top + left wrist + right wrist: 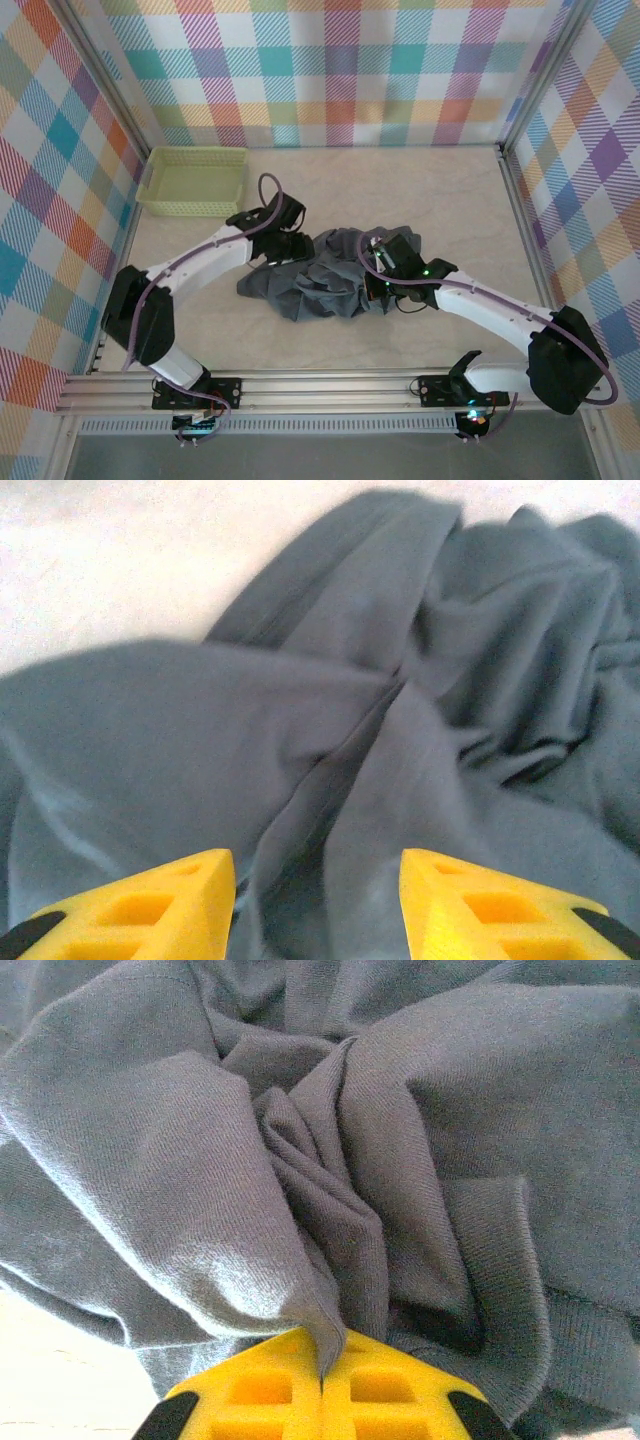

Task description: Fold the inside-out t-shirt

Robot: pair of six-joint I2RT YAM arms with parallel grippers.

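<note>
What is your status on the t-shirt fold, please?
Left gripper open over the t-shirt. Right gripper shut on a pinch of it. T-shirt crumpled mid-table, not folded. Basket far left, out of the way.

Robot lab test cell, multicoloured plaid cloth walls (340, 70) on three sides, silver aluminium frame rail (320, 385) along near edge, white-and-black left robot arm (200, 265) and right robot arm (490, 315) bolted there, pale beige desk (400, 190) inside

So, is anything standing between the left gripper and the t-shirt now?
Nothing visible. The left gripper hangs open right over the t-shirt, and only bare cloth shows between its jaws. The right gripper is shut on a fold of the same shirt. The basket sits apart from it, farther back on the left.
</note>
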